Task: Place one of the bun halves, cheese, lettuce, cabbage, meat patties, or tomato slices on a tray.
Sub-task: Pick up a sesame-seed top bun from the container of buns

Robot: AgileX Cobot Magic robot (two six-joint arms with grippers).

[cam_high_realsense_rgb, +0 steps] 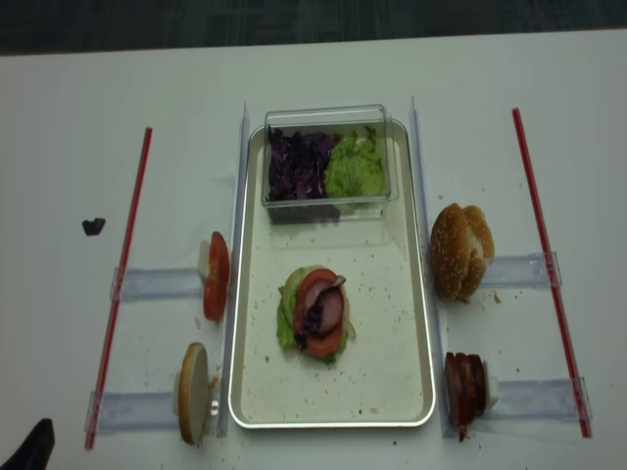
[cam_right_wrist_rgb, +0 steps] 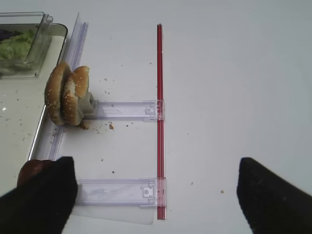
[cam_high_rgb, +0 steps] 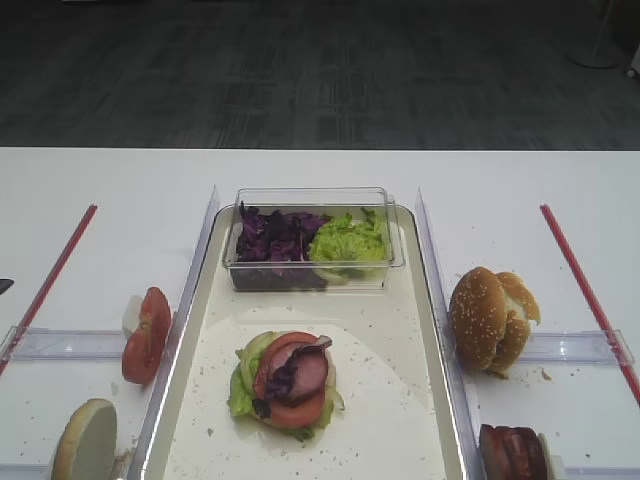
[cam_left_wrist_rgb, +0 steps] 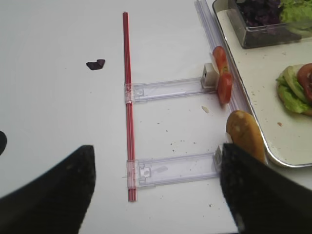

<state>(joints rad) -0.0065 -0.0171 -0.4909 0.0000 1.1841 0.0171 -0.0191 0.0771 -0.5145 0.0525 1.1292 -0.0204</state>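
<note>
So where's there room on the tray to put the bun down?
The tray is bare on its right side, between the stacked burger and the rim, and along the near edge. The far end is crowded by the salad tub.

Even overhead light, soft shadows; wrist views mildly blurred, dark foreground shapes.

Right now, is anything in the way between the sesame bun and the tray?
Only the clear plastic rail along the tray's right edge. The sesame bun stands on its side just outside that rail, so it would probably need lifting over it.
</note>
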